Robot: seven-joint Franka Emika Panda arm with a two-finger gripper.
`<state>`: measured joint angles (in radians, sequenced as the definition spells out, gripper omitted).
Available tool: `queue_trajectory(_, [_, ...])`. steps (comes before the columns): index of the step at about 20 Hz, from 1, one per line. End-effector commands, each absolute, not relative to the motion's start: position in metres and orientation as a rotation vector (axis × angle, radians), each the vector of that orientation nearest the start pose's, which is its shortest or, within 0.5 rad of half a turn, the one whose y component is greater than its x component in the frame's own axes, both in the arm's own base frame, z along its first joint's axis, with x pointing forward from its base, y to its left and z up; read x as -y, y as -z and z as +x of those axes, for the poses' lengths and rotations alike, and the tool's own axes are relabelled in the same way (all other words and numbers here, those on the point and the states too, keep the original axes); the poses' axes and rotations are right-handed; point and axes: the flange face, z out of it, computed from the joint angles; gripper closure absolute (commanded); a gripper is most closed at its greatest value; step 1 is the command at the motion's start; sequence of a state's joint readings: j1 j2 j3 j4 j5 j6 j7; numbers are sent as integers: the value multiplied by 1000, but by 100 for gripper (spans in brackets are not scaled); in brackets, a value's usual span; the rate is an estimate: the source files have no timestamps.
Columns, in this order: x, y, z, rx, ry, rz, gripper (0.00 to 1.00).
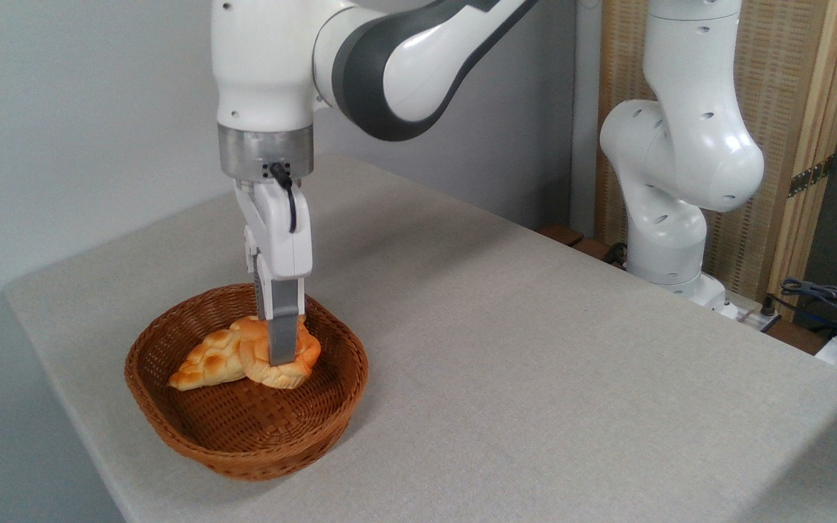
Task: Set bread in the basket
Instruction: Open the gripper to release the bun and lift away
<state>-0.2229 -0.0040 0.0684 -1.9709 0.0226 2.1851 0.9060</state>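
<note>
The bread [295, 369], a small round orange-golden bun, hangs inside the round reddish-brown wicker basket [193, 436] at the table's front left. My gripper [280, 359] points straight down and is shut on the bread, one grey finger crossing its front. The bun sits over the right end of a longer braided loaf [206, 362] that lies in the basket; whether the two touch I cannot tell. The far finger is hidden behind the bun.
The grey cloth-covered table [535, 378] stretches to the right of the basket. The arm's white base [669, 240] stands behind the table's back right edge, with cables [825, 298] and a wooden screen [789, 145] beyond it.
</note>
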Motion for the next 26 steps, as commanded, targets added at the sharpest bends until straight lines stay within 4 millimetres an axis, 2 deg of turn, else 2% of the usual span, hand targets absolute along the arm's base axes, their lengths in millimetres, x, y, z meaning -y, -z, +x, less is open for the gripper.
queue_trajectory(1, [98,-487,572,-1594,293,-2587,0])
queue_trajectory(8, [99,-480,570,-1602,272,-2591,0])
queue_trajectory(12, [100,-484,569,-1596,282,-2597,0])
queue_trajectory(14, [99,-496,568,-1574,301,-2615,0])
queue_trajectory(16, [87,-515,562,-1562,237,-2649,0])
queue_trajectory(19, [62,-563,557,-1518,48,-2737,0])
queue_trajectory(22, [41,-590,554,-1300,0,-2859,0])
queue_trajectory(24, [53,-604,549,-1237,-38,-2876,0])
queue_trajectory(26, [51,-608,547,-1244,-47,-2875,0])
